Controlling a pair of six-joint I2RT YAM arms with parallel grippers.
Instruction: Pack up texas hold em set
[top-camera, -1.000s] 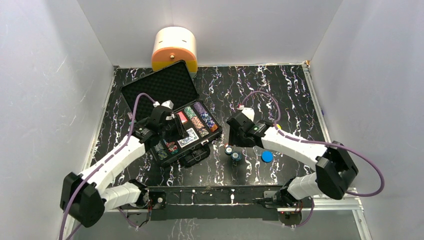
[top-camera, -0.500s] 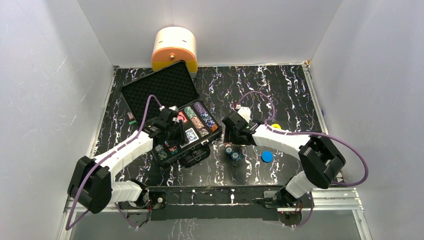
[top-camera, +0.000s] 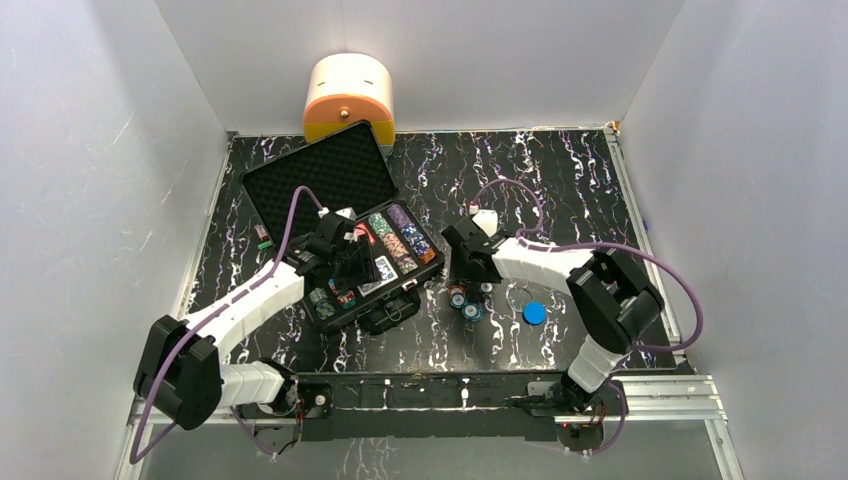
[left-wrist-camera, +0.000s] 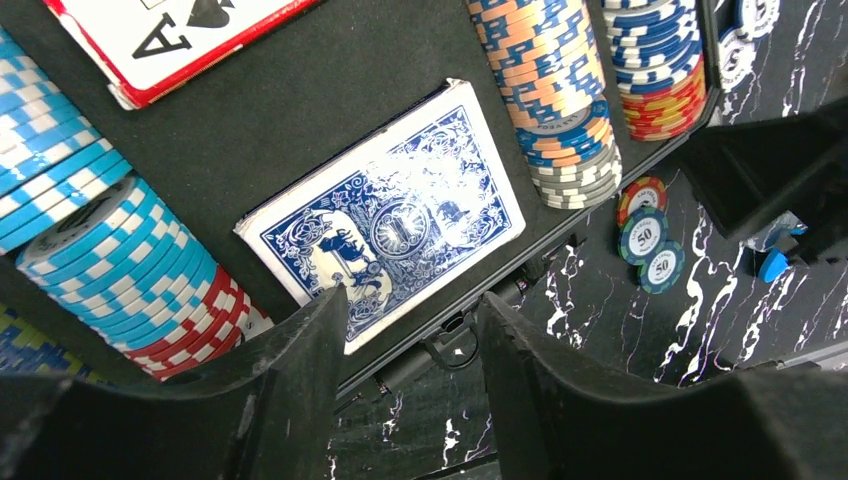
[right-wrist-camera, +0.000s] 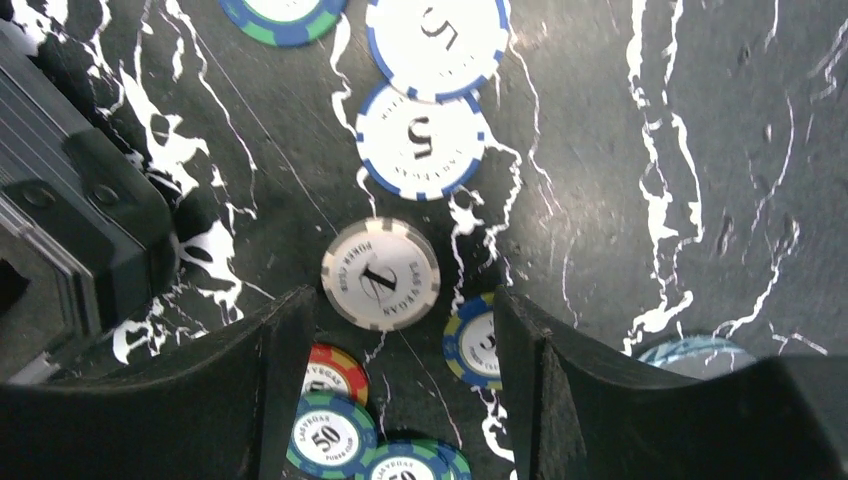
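The black briefcase lies open left of centre, its foam lid folded back. Rows of poker chips fill it, along with a blue card deck and a red deck. My left gripper hovers open over the blue deck, holding nothing. Loose chips lie on the table right of the case. My right gripper hangs open above them, its fingers either side of a white chip and a blue-yellow chip.
A cream-and-orange rounded container stands behind the lid at the back wall. A blue disc lies right of the loose chips. Something small sits left of the case. White walls close in three sides.
The left jaws have widened above the blue deck and come lower. The right gripper has moved down over the loose chips, its elbow swinging inward.
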